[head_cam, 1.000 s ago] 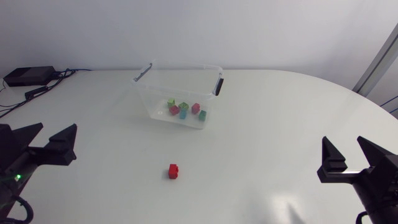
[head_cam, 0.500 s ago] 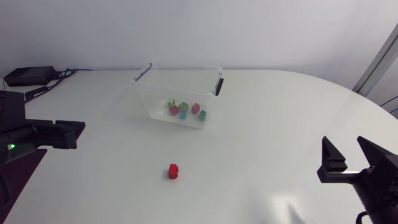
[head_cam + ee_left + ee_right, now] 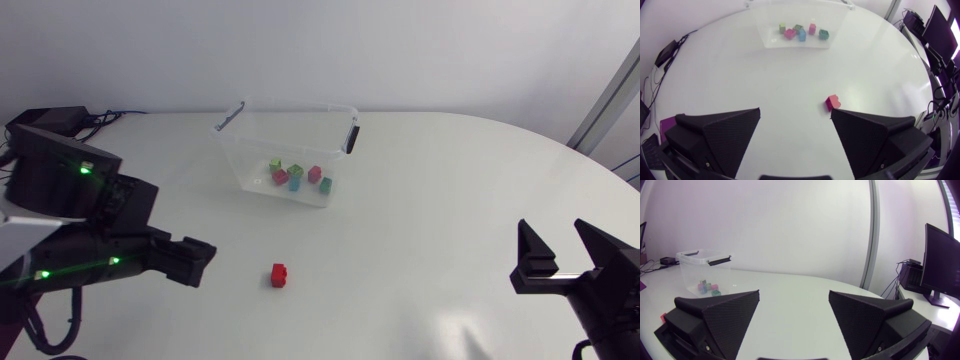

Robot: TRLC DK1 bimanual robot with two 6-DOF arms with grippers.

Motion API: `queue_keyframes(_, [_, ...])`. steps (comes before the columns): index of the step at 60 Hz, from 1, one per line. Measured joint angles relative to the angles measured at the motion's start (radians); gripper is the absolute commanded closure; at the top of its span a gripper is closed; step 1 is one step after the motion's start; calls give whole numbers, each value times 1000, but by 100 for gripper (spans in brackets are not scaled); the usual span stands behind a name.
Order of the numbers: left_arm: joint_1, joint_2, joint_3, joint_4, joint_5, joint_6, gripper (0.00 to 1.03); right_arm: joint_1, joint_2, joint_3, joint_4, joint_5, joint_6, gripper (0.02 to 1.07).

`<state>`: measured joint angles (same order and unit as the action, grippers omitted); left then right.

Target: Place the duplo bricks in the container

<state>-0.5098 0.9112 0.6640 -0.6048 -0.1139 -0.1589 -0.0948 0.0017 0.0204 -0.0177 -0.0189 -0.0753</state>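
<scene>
A red brick (image 3: 279,275) lies alone on the white table, in front of a clear plastic container (image 3: 232,160) that holds several coloured bricks (image 3: 296,176). My left gripper (image 3: 200,262) is open, well above the table, left of the red brick. In the left wrist view the red brick (image 3: 833,102) sits right ahead of one fingertip of the open left gripper (image 3: 795,111), off its centre line, with the container (image 3: 840,27) far ahead. My right gripper (image 3: 552,232) is open and holds nothing at the near right; its own view shows the right gripper (image 3: 794,292), the container (image 3: 695,270) and the red brick (image 3: 662,315) far away.
A black box with cables (image 3: 45,122) sits at the table's far left corner. The container has dark handles (image 3: 351,133) on its rim. Bare white table surface (image 3: 430,200) lies between the container and my right arm.
My left arm has swung in from the left edge toward the middle, bringing its open gripper close to the red brick. The right arm and the bricks have not moved.
</scene>
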Motion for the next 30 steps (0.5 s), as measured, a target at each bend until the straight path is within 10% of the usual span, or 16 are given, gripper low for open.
queue_keyframes(30, [-162, 333, 51, 88, 0, -58, 4, 0, 0, 0, 0, 0, 0, 7])
